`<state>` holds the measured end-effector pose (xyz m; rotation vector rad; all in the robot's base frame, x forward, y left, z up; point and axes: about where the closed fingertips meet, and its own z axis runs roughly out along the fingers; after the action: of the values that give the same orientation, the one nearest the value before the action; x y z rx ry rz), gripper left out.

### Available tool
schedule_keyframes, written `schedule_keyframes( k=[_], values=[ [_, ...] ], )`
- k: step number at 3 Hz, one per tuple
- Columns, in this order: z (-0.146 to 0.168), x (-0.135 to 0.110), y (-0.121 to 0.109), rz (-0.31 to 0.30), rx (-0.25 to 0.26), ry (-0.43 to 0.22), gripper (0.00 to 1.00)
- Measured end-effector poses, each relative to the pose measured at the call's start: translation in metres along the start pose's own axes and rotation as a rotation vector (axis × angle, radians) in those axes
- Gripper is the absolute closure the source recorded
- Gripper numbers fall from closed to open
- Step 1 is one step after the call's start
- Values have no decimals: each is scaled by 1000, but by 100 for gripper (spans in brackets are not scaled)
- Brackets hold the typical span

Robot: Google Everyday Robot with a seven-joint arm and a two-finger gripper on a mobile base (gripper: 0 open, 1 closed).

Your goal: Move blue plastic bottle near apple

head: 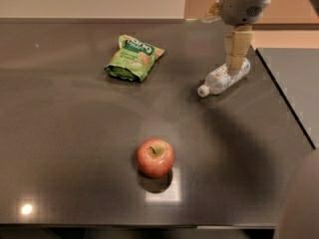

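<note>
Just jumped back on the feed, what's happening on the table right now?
The gripper hovers over the base end of the blue plastic bottle, which lies on its side near the table's right rear edge, cap pointing front-left. The gripper is open and has no hold. The apple sits near the front centre, well apart, so the bottle is not yet near it. A green snack bag lies at rear left.
</note>
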<state>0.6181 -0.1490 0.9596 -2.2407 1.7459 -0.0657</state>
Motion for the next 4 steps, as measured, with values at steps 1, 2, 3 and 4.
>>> schedule_keyframes(
  k=[1, 2, 3, 4],
  values=[
    [27, 12, -8, -61, -42, -9, 0],
    [50, 28, -6, -108, -80, 0, 0],
    [70, 44, 2, -127, -120, 14, 0],
    [82, 57, 5, -131, -146, 22, 0]
  ],
)
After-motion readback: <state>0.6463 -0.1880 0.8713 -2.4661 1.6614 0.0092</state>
